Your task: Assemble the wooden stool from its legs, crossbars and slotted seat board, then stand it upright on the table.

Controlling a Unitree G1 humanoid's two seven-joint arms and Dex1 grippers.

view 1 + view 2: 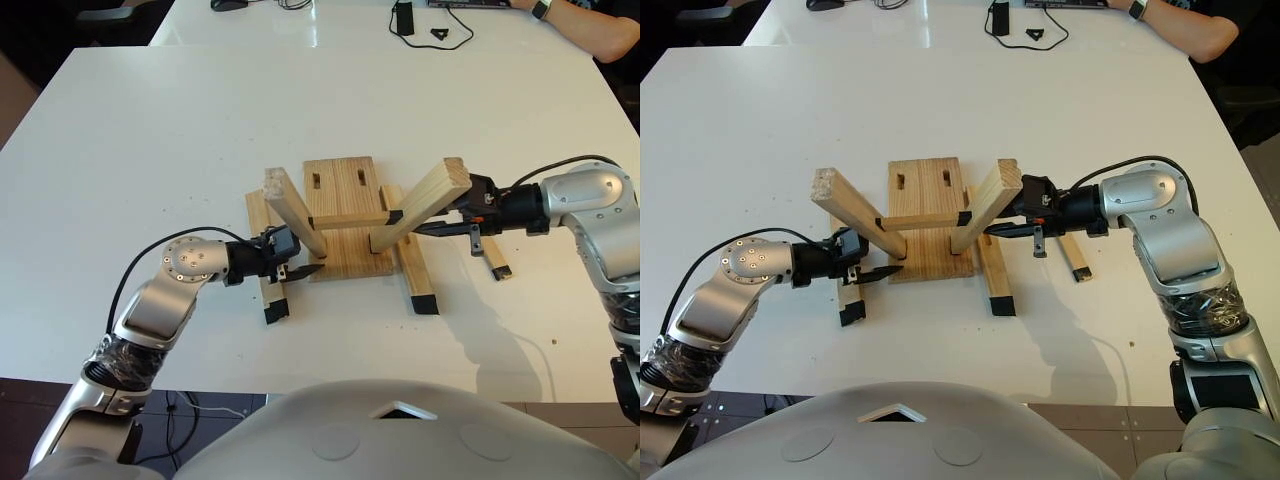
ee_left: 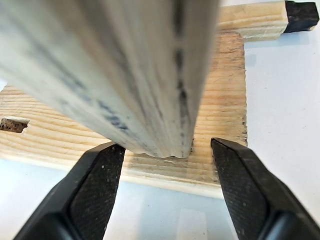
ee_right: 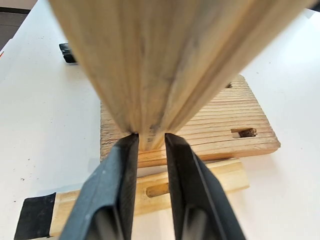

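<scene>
The seat board (image 1: pixel 345 250) lies flat at the middle of the white table (image 1: pixel 150 130). It is a pale rectangular plank with lengthwise grain, and two dark narrow slots (image 1: pixel 316 182) show in its upper half. Two square-cut bars rise from its lower half and splay outward: the left leg (image 1: pixel 293 210) leans toward the upper left with a chipped, rough top end, and the right leg (image 1: pixel 425 200) leans toward the upper right. A thin crossbar (image 1: pixel 350 218) with black ends joins them above the board. Both legs meet the board at their feet, but whether they sit in slots cannot be told. The left gripper (image 2: pixel 165 152) reaches in from the lower left with its black, finely textured fingers (image 2: pixel 100 175) spread wide to either side of the left leg's foot, released. One finger lies close against the wood and the other stands apart from it. The right gripper (image 3: pixel 150 142) comes in from the right and is nearly closed beside the right leg, well above the board. A loose leg (image 1: pixel 417 280) with a black tip lies flat just right of the board, another (image 1: pixel 272 295) lies at its left edge, and a short piece (image 1: pixel 494 262) lies farther right.
</scene>
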